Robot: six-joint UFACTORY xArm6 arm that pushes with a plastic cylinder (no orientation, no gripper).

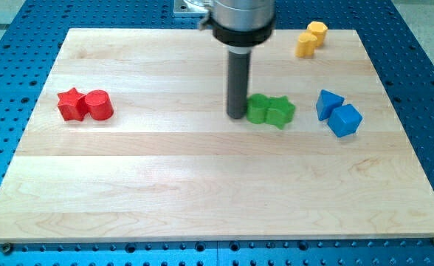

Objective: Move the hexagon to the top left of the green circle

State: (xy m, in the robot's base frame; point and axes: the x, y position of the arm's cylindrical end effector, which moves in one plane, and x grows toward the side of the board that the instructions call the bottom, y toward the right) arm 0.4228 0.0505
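Observation:
The green circle (256, 109) lies just right of the board's middle, touching a green star (280, 111) on its right. My tip (236, 116) rests on the board right against the green circle's left side. Two yellow blocks sit together at the view's top right. The upper one looks like the hexagon (317, 31). The lower yellow block (305, 45) touches it, and I cannot make out its shape. The tip is far from both, down and to their left.
A red star (71, 103) and a red circle (98, 105) touch each other at the view's left. A blue triangle (328, 103) and a blue cube (345, 120) sit at the right. The wooden board (202, 192) lies on a blue perforated table.

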